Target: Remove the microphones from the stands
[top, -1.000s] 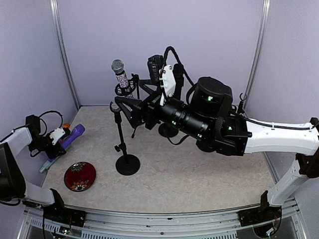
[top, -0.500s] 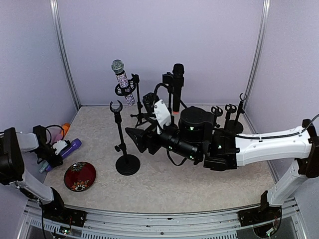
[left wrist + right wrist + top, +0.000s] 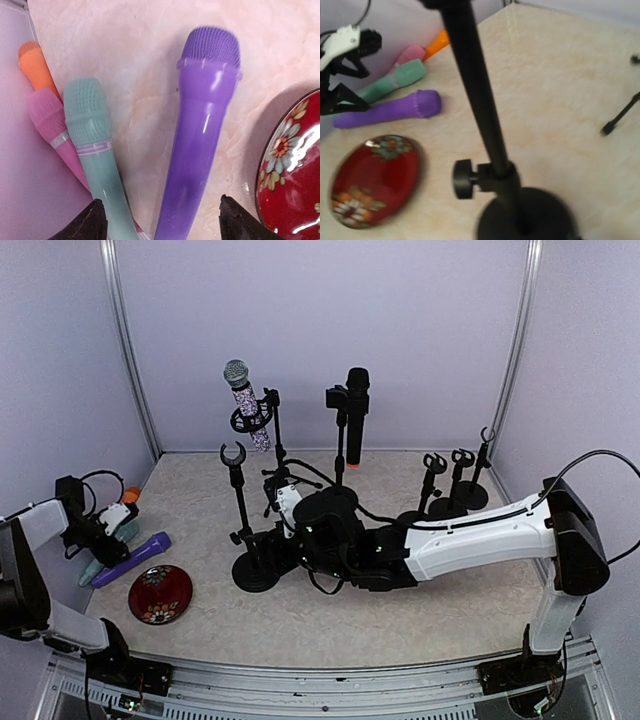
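Pale lilac walls (image 3: pixel 320 330) close in a mottled beige table (image 3: pixel 400 620). At the left edge of the overhead view, the left gripper (image 3: pixel 165 225) hangs over the purple microphone (image 3: pixel 200 130). Its fingers (image 3: pixel 90 222) are spread either side of the handle and are not gripping it. That microphone lies flat beside a teal microphone (image 3: pixel 92 135) and a pink microphone (image 3: pixel 47 125), near the red plate (image 3: pixel 290 165). We take this for the drop-off pile.

The right gripper (image 3: pixel 275 540) sits low by the empty stand (image 3: pixel 239 502) at lower centre. Its wrist view shows only the pole, so we cannot tell how its jaws stand.

In the upper middle, the sparkly microphone (image 3: pixel 243 398) and the black microphone (image 3: pixel 356 415) sit clipped upright in their holders, so we judge there is work left.
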Motion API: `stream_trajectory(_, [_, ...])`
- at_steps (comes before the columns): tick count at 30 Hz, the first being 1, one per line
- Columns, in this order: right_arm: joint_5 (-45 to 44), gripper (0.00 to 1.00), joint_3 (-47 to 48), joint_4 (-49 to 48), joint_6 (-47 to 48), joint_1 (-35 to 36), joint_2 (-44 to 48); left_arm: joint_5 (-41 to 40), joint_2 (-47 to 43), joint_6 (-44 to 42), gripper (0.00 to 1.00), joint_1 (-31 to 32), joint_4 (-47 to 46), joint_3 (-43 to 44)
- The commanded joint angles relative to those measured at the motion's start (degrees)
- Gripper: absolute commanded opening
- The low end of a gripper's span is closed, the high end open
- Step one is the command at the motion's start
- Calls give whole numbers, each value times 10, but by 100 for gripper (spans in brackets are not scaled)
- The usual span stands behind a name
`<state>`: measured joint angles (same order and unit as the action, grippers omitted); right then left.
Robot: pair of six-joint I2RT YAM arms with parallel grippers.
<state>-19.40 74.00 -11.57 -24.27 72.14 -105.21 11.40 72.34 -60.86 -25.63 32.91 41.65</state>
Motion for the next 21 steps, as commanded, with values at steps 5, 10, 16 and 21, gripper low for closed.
stream_trajectory(5, [148, 74, 33, -37, -272, -37, -51, 108, -61, 38, 78, 86, 121, 82])
stream_trajectory(10, [193, 73, 46, -60, -360, -51, -80, 108, -83, 63, 79, 142, 128, 95])
stream_trajectory(16, [228, 73, 50, -114, -463, -58, -121, 110, -87, 88, 78, 176, 121, 106])
stream_trajectory(21, [261, 71, 96, -133, -525, -58, -174, 114, -90, 92, 79, 185, 118, 110])
